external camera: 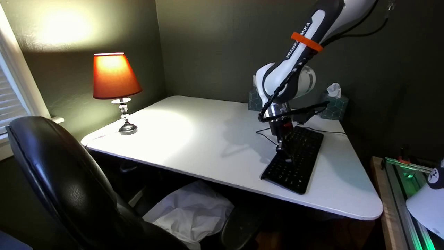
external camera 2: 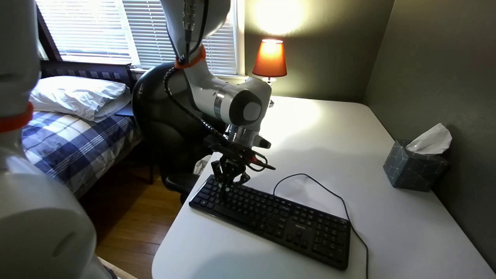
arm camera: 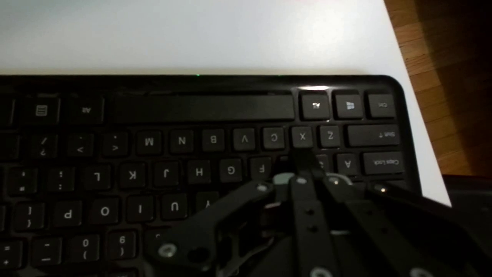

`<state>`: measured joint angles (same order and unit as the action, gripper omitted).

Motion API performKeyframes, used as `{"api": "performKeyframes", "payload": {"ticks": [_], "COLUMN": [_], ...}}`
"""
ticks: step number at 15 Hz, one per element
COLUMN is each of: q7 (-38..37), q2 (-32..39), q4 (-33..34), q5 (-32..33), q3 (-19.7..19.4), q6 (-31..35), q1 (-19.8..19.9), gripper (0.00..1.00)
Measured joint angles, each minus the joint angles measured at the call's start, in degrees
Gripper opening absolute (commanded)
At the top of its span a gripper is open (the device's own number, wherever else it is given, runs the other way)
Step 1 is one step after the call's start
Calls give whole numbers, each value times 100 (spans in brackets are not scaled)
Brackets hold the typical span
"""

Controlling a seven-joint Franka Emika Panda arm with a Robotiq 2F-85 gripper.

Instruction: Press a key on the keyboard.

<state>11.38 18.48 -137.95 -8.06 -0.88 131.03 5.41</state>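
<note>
Past a near, high-backed black chair [external camera: 73,185], an exterior view looks down across the white tabletop [external camera: 208,146]; past a close white robot arm [external camera 2: 37,217], an exterior view faces white window blinds [external camera 2: 93,31]; the flat black keyboard [external camera 2: 269,221], in both exterior views, lies close under the wrist view.

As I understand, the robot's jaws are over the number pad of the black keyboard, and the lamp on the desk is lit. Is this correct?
Not quite: the jaws are not over the number pad. The wrist view shows them over the letter keys, close to the X key of the black keyboard. The lamp on the desk is lit, as you say.
</note>
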Motion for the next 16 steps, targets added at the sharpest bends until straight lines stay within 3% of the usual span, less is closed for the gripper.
{"api": "performKeyframes", "payload": {"ticks": [16], "q7": [0], "q2": [157], "q4": [106], "q5": [0], "q3": [0], "q6": [-252], "q1": [42], "gripper": [0]}}
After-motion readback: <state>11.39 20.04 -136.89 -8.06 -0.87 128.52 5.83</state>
